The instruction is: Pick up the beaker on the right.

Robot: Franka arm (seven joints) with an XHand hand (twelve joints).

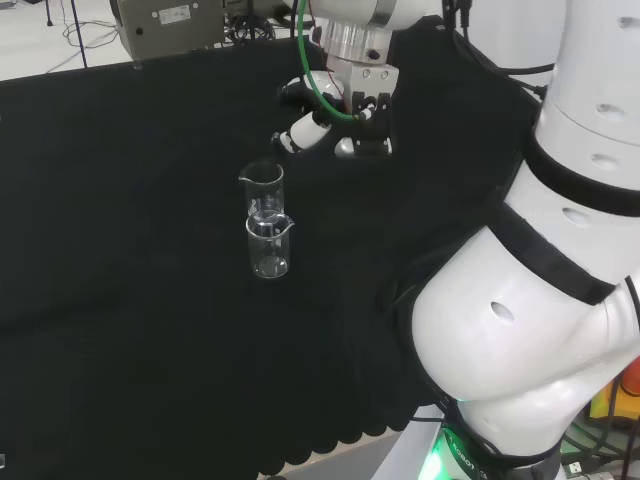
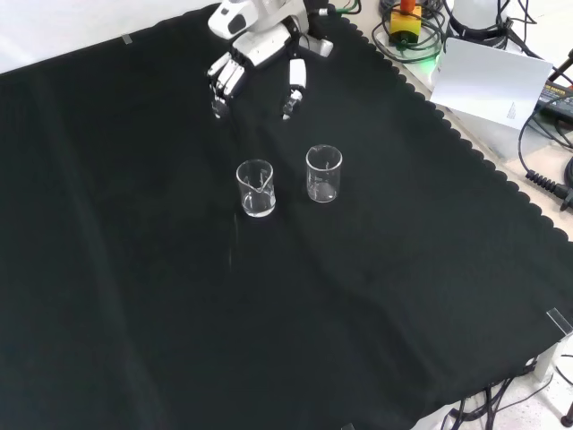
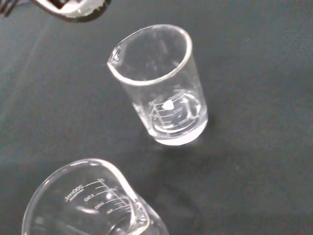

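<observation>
A big black cloth covers the bench. In the front view its right edge is wavy. Past that edge, on the far right, a white card stands tilted. Black wires lie near it. A yellow and red button sits at the far end. In the head view, a grey box stands beyond the cloth's far edge.

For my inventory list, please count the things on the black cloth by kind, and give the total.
Clear glass beakers: 2, the right beaker and the left beaker as the front view shows them, both upright
Total: 2
</observation>
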